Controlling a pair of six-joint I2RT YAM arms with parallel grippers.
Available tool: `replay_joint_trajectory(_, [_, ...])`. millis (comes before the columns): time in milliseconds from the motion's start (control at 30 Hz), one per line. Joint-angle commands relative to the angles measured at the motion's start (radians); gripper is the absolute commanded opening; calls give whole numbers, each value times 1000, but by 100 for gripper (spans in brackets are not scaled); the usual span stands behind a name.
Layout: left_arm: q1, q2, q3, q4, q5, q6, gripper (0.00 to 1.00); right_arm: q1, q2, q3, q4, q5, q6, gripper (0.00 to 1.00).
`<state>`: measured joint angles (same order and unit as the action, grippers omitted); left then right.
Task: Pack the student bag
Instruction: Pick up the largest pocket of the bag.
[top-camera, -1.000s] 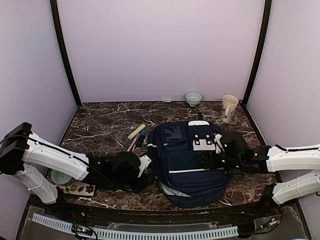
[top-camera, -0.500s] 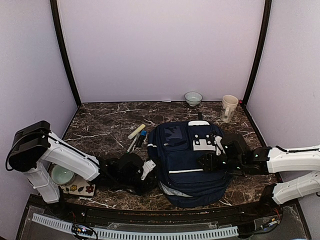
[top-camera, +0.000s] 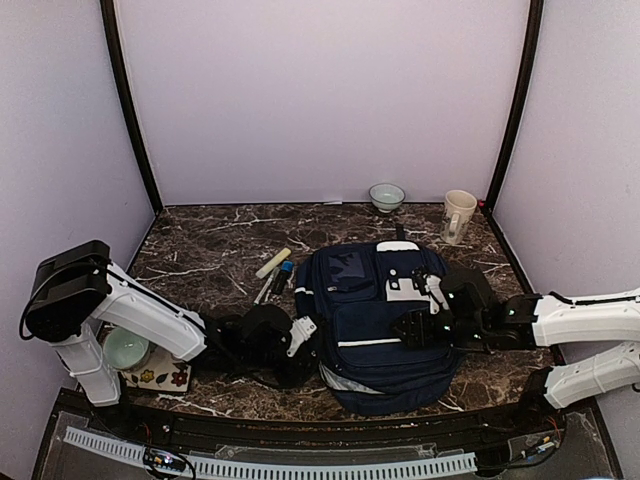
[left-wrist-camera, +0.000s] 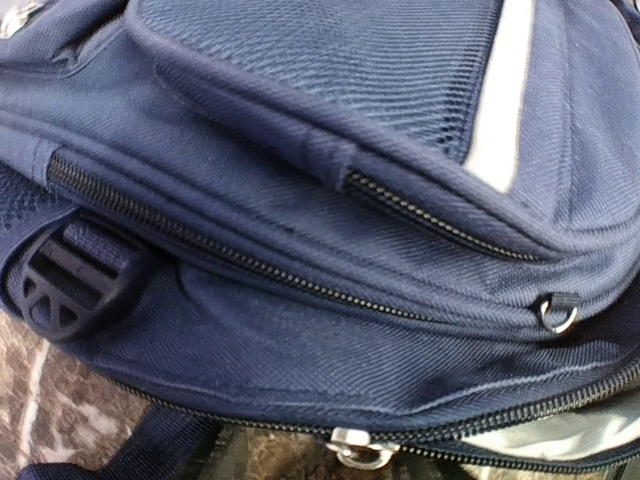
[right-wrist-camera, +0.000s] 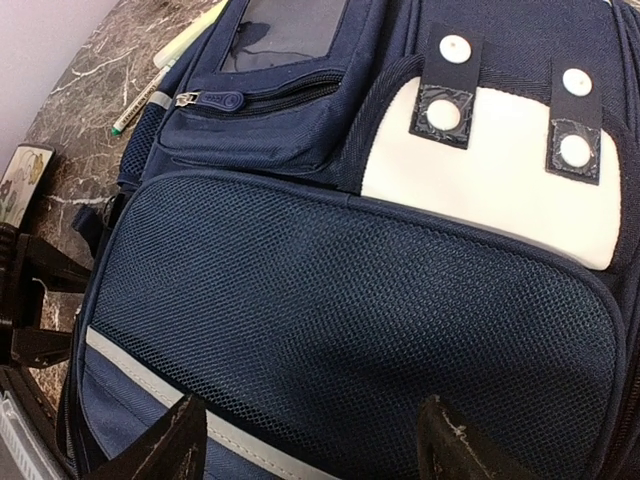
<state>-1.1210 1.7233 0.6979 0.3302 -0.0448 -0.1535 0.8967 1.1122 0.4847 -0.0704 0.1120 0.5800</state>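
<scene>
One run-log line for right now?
student bag: lying flat | left gripper: at its left side, jaws open | right gripper: open above mesh pocket

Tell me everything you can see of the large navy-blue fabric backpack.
The navy-blue woven-fabric backpack lies flat, front up, on the dark marble table. It shows a mesh front pocket, a white stripe, a white patch under two snap tabs, a zipped-shut upper pocket and a black plastic side buckle. The left gripper sits at its left edge, contact unclear; the right gripper hangs open over the mesh.
</scene>
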Motion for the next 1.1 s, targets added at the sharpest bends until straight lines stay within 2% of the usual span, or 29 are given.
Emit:
replay_joint_trajectory(0, [6, -34, -50, 82, -3, 53, 55, 16, 0, 4, 22, -7, -10, 73])
replay_joint_trajectory(100, [6, -42, -82, 171, 40, 98, 55, 23, 18, 10, 27, -6, -10, 73])
replay_joint_trajectory(267, [8, 2, -91, 287, 53, 170, 42, 42, 50, 30, 39, -10, -18, 73])
replay_joint_trajectory(433, [8, 41, -94, 339, 49, 181, 1, 95, 77, 57, 53, -43, -52, 73])
replay_joint_trajectory(600, [-16, -28, -132, 316, 14, 157, 0, 173, 140, 111, 98, -104, -74, 73])
replay_joint_trajectory(733, [-37, -56, -140, 270, -16, 138, 0, 227, 255, 187, 131, -108, -76, 73])
replay_joint_trajectory(1067, [-82, -45, -152, 274, -49, 116, 0, 218, 639, 408, 160, -81, -34, 71])
